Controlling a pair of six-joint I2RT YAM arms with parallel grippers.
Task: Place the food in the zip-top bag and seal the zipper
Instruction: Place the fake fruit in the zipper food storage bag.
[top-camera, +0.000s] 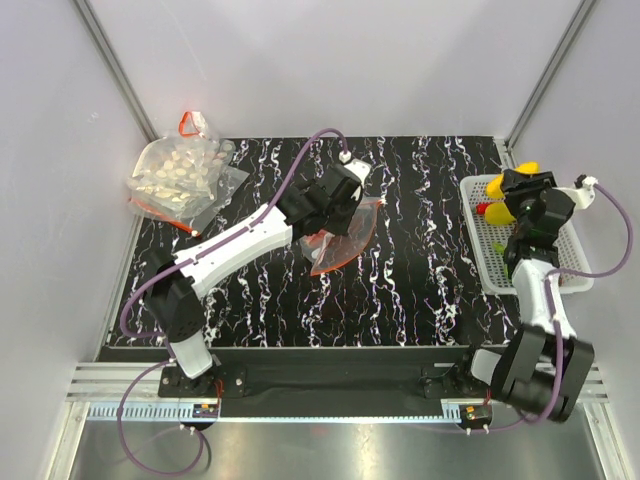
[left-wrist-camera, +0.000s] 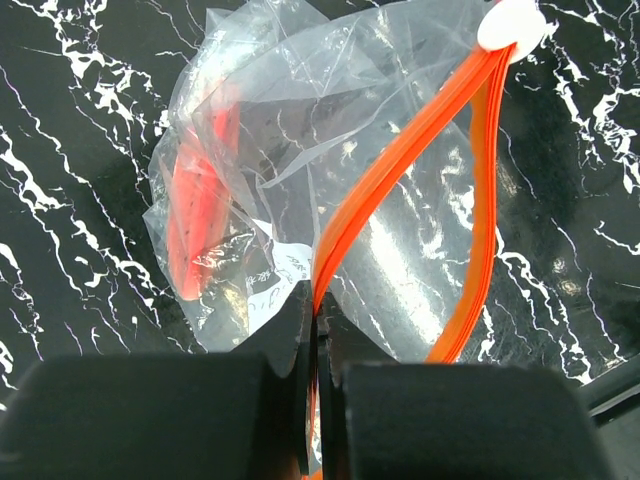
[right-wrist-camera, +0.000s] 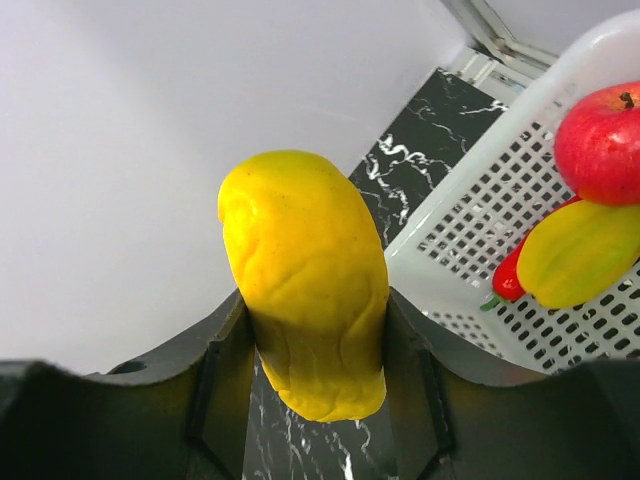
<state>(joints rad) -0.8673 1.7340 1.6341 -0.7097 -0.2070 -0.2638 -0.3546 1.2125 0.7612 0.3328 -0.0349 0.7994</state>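
Thin zip-top bag (left-wrist-camera: 300, 140) looked floppy; its zipper (left-wrist-camera: 400, 170) gave the best hold.
The left claw (left-wrist-camera: 315, 335) was shut on the zipper at mid-table (top-camera: 420, 270); the right claw (right-wrist-camera: 318, 345) squeezed the yellow food (right-wrist-camera: 300, 250).

Orange zipper (left-wrist-camera: 405, 160), yellow food (right-wrist-camera: 305, 280), black white-veined table (top-camera: 420, 270).

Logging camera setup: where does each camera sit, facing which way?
Top external: above and behind, facing down on the table; left arm and right arm show.
Left wrist: looks along the left hand, shut on the zipper of the zip-top bag.
Right wrist: looks along the right hand gripping yellow food, basket beyond.
Shared: top and left wrist show the bag.
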